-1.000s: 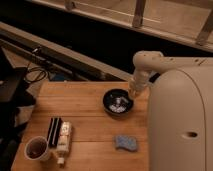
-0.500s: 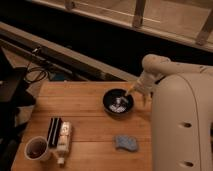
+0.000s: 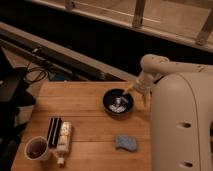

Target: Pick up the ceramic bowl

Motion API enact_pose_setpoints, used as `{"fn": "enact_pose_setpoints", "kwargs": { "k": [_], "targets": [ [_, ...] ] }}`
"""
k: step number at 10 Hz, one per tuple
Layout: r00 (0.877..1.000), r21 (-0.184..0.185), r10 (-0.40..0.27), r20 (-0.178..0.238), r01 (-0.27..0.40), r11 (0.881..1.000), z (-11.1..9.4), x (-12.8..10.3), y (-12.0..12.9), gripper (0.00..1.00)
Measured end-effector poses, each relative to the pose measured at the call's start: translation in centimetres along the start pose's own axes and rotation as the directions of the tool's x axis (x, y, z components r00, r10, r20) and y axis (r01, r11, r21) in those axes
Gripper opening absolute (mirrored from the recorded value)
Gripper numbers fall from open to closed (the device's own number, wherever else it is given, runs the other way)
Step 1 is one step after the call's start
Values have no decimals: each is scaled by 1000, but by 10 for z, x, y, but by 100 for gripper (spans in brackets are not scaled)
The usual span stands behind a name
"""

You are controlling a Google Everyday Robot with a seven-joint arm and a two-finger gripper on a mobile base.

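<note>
Wrist swung rightward over last second; end effector (image 3: 131,90) now angled at far-right rim of ceramic bowl (image 3: 118,103), which sits mid-right on table (image 3: 85,100). Apart or together: cannot tell. Bowl likely heavy, rigid, glaze-slick, chippable; pinch across rim wall, firmly.

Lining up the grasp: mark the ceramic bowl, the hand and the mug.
ceramic bowl (image 3: 118,103): camera view, middle of its inside.
hand (image 3: 130,90): camera view, its tip, at the bowl's far right rim.
mug (image 3: 37,149): camera view, its brown inside.
</note>
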Motion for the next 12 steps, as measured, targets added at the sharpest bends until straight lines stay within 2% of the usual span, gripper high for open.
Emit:
{"fn": "enact_pose_setpoints", "kwargs": {
  "k": [1,2,6,10,11,12],
  "targets": [
    [1000,-43,3,-18,-4,999,6,-1,0,80],
    [1000,-45,11,-23,-12,999,11,-4,-4,80],
    [997,3,26,-78,-26,1000,42,-2,-9,80],
    [986,34,49,-161,-44,998,81,3,-15,80],
    [983,36,57,-175,-51,998,86,5,-14,78],
    [984,37,54,-169,-48,998,84,4,-15,70]
  ]
}}
